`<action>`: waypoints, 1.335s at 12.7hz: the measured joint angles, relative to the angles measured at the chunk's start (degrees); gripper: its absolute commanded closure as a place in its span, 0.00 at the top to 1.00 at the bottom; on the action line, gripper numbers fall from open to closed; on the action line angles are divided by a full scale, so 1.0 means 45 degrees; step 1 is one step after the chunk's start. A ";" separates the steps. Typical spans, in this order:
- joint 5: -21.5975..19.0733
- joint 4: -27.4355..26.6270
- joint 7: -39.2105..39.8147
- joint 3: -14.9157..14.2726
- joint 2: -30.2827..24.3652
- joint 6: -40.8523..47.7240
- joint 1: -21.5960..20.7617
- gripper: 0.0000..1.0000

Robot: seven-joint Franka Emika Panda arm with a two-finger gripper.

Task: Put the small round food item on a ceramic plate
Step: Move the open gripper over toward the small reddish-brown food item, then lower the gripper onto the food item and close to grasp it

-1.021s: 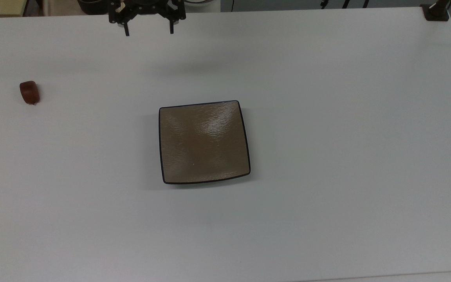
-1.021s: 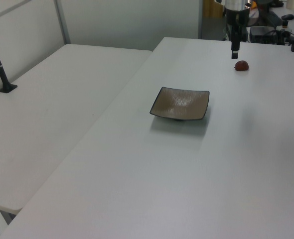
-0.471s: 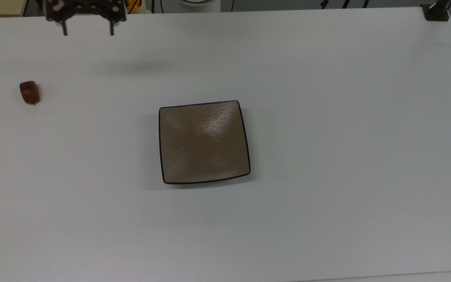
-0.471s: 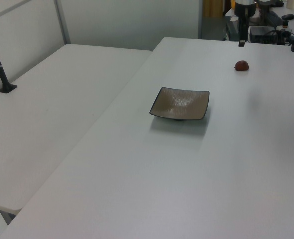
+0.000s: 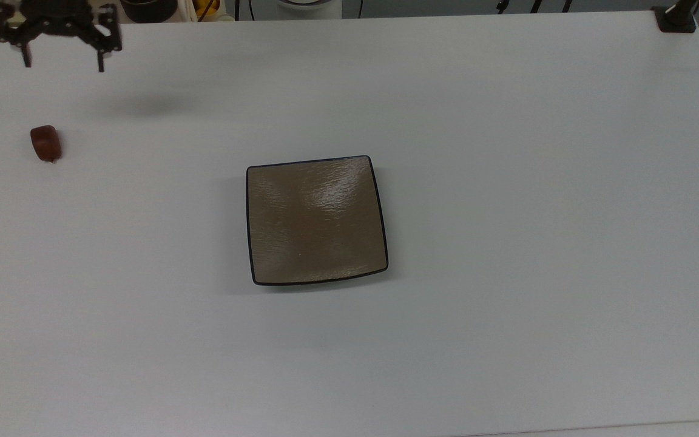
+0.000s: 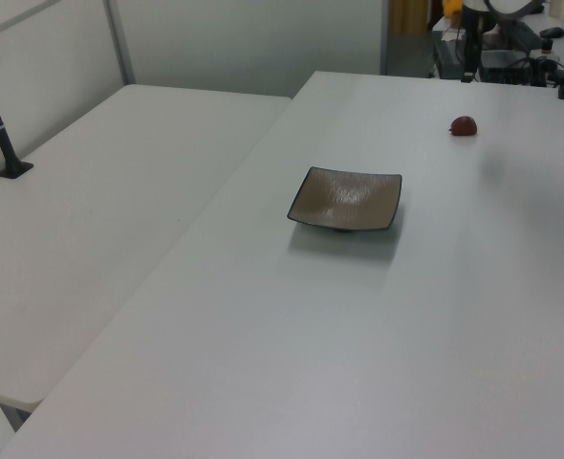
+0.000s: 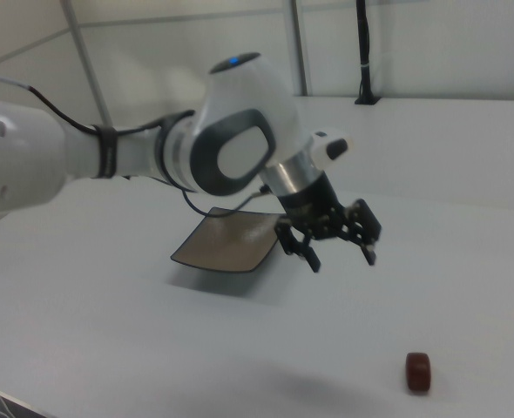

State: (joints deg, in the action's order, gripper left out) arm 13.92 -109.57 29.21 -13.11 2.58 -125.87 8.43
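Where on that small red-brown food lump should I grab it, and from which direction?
Come straight down on the small round food item and pinch it across its narrow middle. It lies alone on the table, clear of the ceramic plate, slightly oblong, so the short width probably suits the open gripper best.

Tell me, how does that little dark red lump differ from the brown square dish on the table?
The small round food item is far smaller than the ceramic plate. The food item is a rounded, dark reddish-brown lump; the plate is square with rounded corners, tan-brown with a thin black rim. In the top view the food item lies near the left edge, the plate near the middle. Both rest apart on the white table, untouched.
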 measured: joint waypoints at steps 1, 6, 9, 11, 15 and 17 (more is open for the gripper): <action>0.0000 -0.0017 0.0161 -0.0093 0.0254 -0.0341 0.0153 1.00; 0.0000 -0.0057 0.0449 -0.0132 0.1924 -0.1896 0.0972 1.00; 0.0000 -0.0042 0.0473 -0.0133 0.2957 -0.2751 0.1379 1.00; 0.0000 -0.0024 0.0484 -0.0129 0.3786 -0.3624 0.1746 0.73; 0.0002 0.0254 0.0730 -0.0123 0.4660 -0.4088 0.2101 0.05; 0.0002 0.0331 0.0995 -0.0116 0.4657 -0.4088 0.2121 0.05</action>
State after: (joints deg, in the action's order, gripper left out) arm 13.93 -108.08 33.69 -13.63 23.53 -144.27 17.98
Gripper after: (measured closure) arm 0.639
